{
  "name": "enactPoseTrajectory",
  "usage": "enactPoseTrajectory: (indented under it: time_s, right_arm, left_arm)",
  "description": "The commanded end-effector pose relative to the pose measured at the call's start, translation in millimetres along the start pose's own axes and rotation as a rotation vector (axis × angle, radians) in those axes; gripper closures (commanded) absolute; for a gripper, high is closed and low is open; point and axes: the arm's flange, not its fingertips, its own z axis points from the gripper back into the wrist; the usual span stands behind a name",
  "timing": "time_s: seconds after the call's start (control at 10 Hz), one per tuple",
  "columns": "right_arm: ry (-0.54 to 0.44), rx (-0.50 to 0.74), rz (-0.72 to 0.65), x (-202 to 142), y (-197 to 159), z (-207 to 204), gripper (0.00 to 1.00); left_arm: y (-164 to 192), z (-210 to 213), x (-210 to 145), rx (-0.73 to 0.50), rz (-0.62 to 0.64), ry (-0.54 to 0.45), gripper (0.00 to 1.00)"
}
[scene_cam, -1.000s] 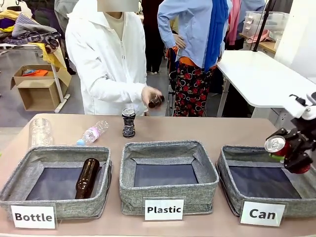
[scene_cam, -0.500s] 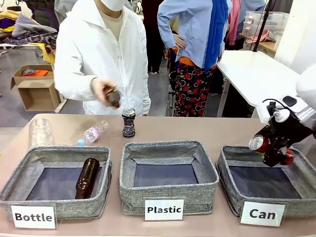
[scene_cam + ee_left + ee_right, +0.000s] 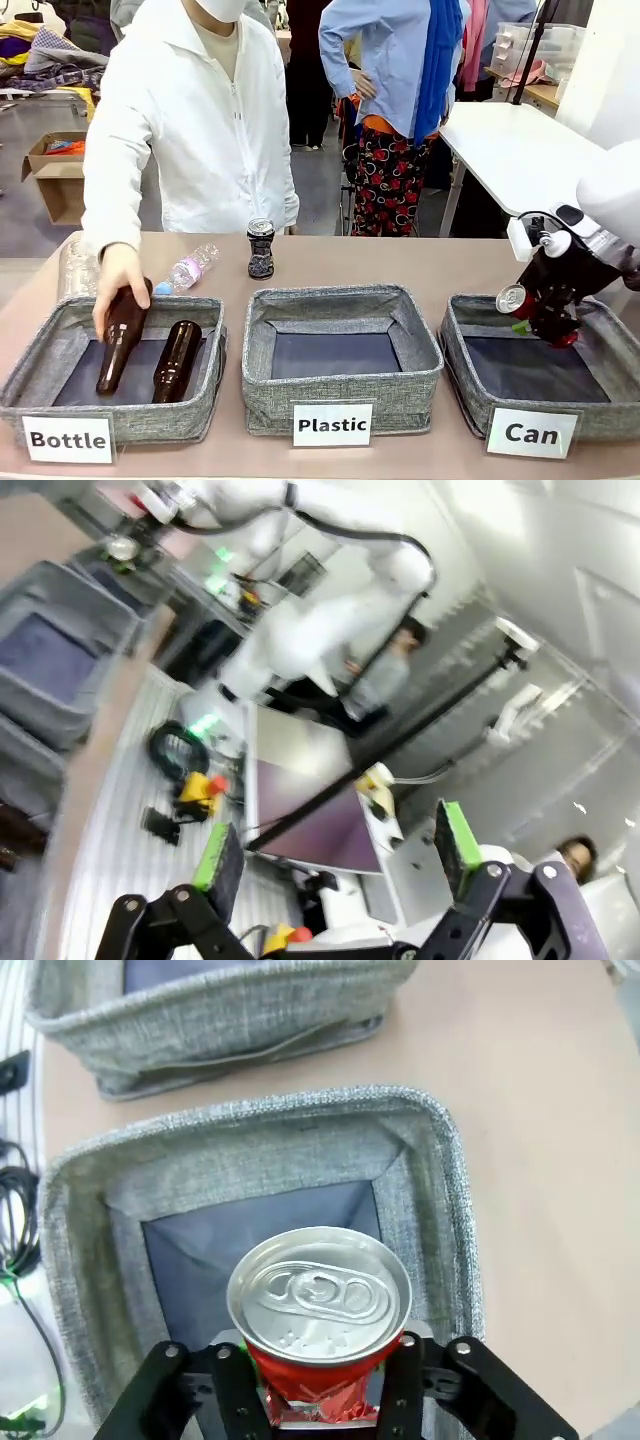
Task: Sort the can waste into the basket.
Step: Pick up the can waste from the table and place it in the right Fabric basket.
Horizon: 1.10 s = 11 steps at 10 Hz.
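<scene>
gripping dented red can (image 3: pixel 320 1295) between right gripper (image 3: pixel 540 318) fingers, hanging over Can basket (image 3: pixel 470 395), spreading left gripper (image 3: pixel 338 855) wide apart, holding nothing

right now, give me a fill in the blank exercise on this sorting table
The red can sits in the right gripper above the right basket, labelled ____.
The black can stands on the table behind the middle basket, labelled ____.
The person's hand grips one of ____ brown bottles in the left basket.
The left gripper has its jaws ____.
Missing: Can; Plastic; two; open.
</scene>
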Motion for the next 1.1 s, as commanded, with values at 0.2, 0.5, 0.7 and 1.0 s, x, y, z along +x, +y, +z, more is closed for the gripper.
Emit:
enactPoseTrajectory:
  time_s: [0.2, 0.5, 0.7, 1.0]
  right_arm:
    - [-0.03, -0.019, -0.054, -7, -2, -2, 0.0]
    - [-0.059, -0.043, -0.069, -10, -2, 4, 0.0]
    - [-0.139, -0.046, -0.077, -10, -3, 9, 0.0]
    - [-0.338, -0.006, -0.238, -23, -2, 32, 0.0]
  left_arm:
    - [-65, 93, -45, 0.342, 0.057, -0.34, 0.0]
    - [-69, 120, -72, 0.421, 0.121, -0.527, 0.0]
    - [-70, 121, -67, 0.418, 0.1, -0.563, 0.0]
    - [-61, 93, -45, 0.338, 0.053, -0.484, 0.0]
